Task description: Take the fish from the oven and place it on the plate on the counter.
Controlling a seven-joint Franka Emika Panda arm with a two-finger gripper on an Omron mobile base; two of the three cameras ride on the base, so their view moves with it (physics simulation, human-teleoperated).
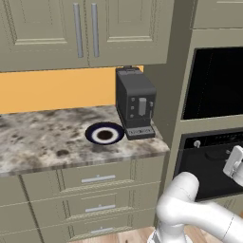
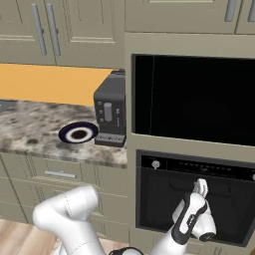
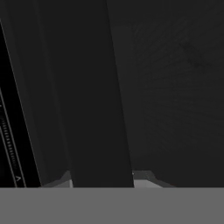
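The oven (image 2: pixel 164 209) sits low on the right, its dark door closed under a black control strip (image 2: pixel 199 163). The fish is hidden. My gripper (image 2: pixel 200 185) is up against the top of the oven door, also seen at the right edge as the gripper (image 1: pixel 236 159). In the hand view the dark door handle (image 3: pixel 96 96) runs between the two fingertips of the gripper (image 3: pixel 105 177), which press on it from both sides. The plate (image 1: pixel 105 134), navy-rimmed with a brown centre, lies bare on the granite counter (image 1: pixel 42 137) and shows again as the plate (image 2: pixel 78 133).
A dark coffee machine (image 1: pixel 135 102) stands right beside the plate at the counter's right end. A tall black glass panel (image 2: pixel 194 99) sits above the oven. Beige drawers (image 1: pixel 95 179) with silver handles run under the counter, and wall cupboards (image 1: pixel 85 28) hang above.
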